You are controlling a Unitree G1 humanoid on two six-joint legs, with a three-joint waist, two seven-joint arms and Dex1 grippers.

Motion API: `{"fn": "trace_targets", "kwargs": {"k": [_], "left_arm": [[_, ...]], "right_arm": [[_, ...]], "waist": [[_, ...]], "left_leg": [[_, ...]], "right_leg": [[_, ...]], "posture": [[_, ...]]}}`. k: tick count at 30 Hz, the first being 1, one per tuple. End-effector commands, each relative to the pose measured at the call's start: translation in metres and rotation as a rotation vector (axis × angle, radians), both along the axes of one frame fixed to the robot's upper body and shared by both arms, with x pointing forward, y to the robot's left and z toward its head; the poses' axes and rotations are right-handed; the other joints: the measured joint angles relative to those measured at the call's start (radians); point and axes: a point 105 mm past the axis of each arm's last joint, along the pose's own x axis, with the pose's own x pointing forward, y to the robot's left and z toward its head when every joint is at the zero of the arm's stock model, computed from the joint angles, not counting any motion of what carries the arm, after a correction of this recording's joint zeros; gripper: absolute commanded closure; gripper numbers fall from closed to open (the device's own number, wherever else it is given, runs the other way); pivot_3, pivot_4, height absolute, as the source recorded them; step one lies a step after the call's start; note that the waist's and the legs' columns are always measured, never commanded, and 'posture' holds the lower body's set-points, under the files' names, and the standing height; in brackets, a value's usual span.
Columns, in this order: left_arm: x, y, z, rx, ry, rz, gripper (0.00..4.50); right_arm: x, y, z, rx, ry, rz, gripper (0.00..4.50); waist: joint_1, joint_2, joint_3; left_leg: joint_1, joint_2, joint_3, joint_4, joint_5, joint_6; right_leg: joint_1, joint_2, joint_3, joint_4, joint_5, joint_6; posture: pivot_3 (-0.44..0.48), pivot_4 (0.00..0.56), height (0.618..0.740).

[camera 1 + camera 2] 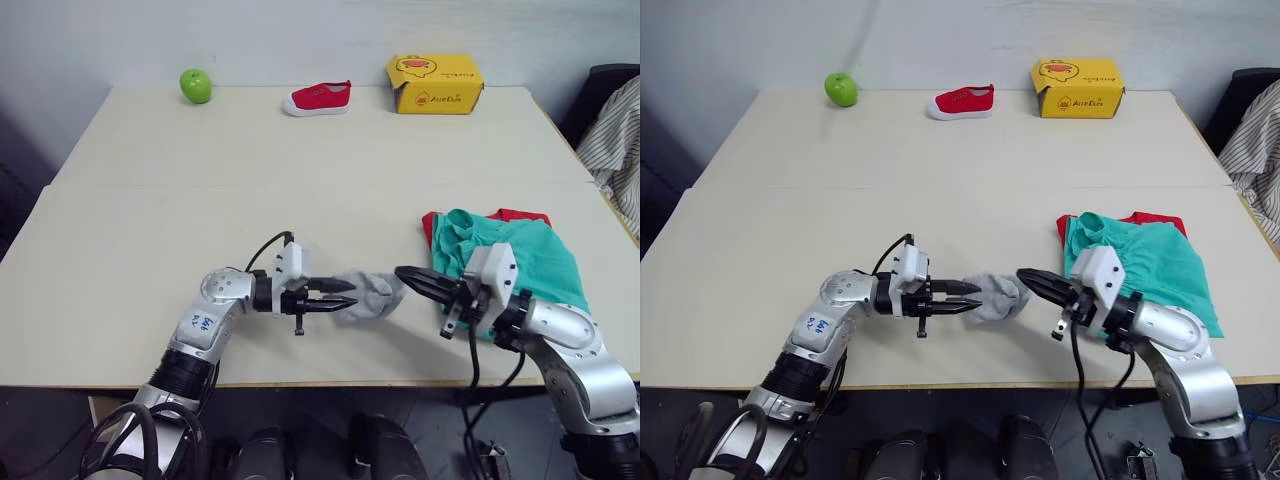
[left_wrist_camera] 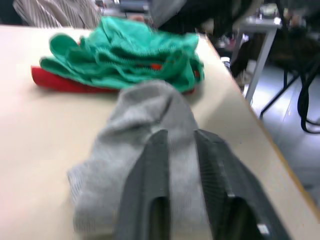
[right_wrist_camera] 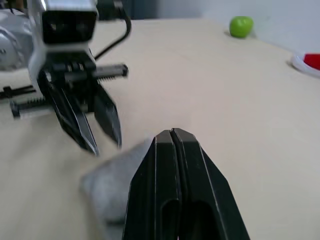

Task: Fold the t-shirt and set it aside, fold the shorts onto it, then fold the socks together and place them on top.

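Grey socks point(image 1: 368, 296) lying near the table's point(image 1: 300, 180) front edge, between the two grippers.

The left gripper point(image 1: 342, 297) is reaching over the socks with fingers narrowly parted; the right gripper point(image 1: 410, 276), fingers pressed together and gripping nothing, is hovering just beside them. The teal shorts point(image 1: 510, 255) are resting on the red t-shirt point(image 1: 520, 215) to the right.

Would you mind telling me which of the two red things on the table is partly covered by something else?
The red t-shirt, lying under the green shorts; the red shoe stands uncovered.
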Motion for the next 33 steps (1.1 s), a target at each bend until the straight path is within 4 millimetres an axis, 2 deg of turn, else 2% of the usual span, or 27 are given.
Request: {"fn": "trace_targets", "kwargs": {"k": [1, 6, 12, 18, 22, 25, 29, 31, 33], "left_arm": [[-0.004, -0.009, -0.014, 0.062, -0.042, -0.015, 4.48], [0.000, -0.014, -0.032, 0.118, -0.035, 0.052, 4.48], [0.000, -0.008, -0.044, 0.156, 0.006, 0.099, 4.48], [-0.002, -0.008, -0.051, 0.190, 0.058, 0.090, 4.48], [-0.003, -0.010, -0.052, 0.186, 0.079, 0.093, 4.48], [-0.008, -0.009, -0.046, 0.152, 0.098, 0.060, 4.48], [-0.007, -0.010, -0.017, 0.005, 0.114, 0.045, 4.48], [-0.004, -0.008, 0.002, -0.068, 0.133, 0.034, 4.48], [0.005, -0.006, 0.010, -0.079, 0.124, 0.065, 4.48]], "right_arm": [[0.003, 0.022, -0.015, -0.036, 0.005, 0.015, 4.50], [0.023, 0.025, -0.053, -0.093, 0.034, -0.064, 4.50], [0.039, -0.001, -0.079, -0.179, 0.062, -0.112, 4.50], [0.057, -0.024, -0.074, -0.126, 0.043, -0.183, 4.50], [0.058, -0.028, -0.071, -0.073, 0.039, -0.201, 4.50], [0.046, -0.020, -0.045, 0.021, -0.073, -0.138, 4.50], [0.030, -0.012, -0.033, 0.052, -0.084, -0.090, 4.50], [0.021, -0.007, -0.033, 0.062, -0.076, -0.069, 4.50], [0.016, -0.003, -0.035, 0.081, -0.056, -0.072, 4.50]], "waist": [[0.003, 0.000, 0.000], [0.001, 0.000, 0.000], [0.000, 0.000, 0.000], [0.000, 0.000, -0.001], [0.000, 0.000, -0.002], [-0.001, 0.000, -0.002], [-0.002, 0.000, -0.002], [-0.001, 0.000, -0.002], [0.001, 0.000, -0.002]], "left_leg": [[0.000, 0.000, 0.000, 0.000, 0.000, 0.000], [-0.001, -0.002, 0.001, 0.000, -0.001, 0.003], [0.001, -0.001, 0.003, 0.000, -0.001, 0.004], [0.003, -0.002, 0.003, 0.000, 0.000, 0.004], [0.003, -0.002, 0.003, 0.000, 0.000, 0.004], [0.002, -0.001, 0.003, 0.000, 0.000, 0.004], [0.001, -0.001, 0.003, 0.000, 0.000, 0.004], [0.001, -0.001, 0.002, 0.000, 0.000, 0.004], [0.000, -0.001, 0.001, 0.000, 0.000, 0.004]], "right_leg": [[0.000, 0.000, 0.000, 0.000, 0.000, 0.000], [0.000, -0.001, -0.003, 0.001, 0.001, 0.002], [0.001, -0.001, -0.003, 0.000, 0.002, 0.003], [0.002, -0.002, -0.002, 0.000, 0.002, 0.003], [0.002, -0.002, -0.001, 0.000, 0.002, 0.003], [0.002, -0.002, -0.001, 0.001, 0.002, 0.003], [0.001, -0.002, 0.000, 0.001, 0.002, 0.003], [0.001, -0.002, 0.000, 0.001, 0.002, 0.003], [0.001, -0.002, 0.001, 0.001, 0.002, 0.003]], "posture": [[0.000, 0.150, 0.740], [0.000, 0.150, 0.740], [0.000, 0.150, 0.740], [0.000, 0.150, 0.740], [0.000, 0.150, 0.740], [0.000, 0.150, 0.740], [0.000, 0.150, 0.740], [0.000, 0.150, 0.740], [0.000, 0.150, 0.740]]}}
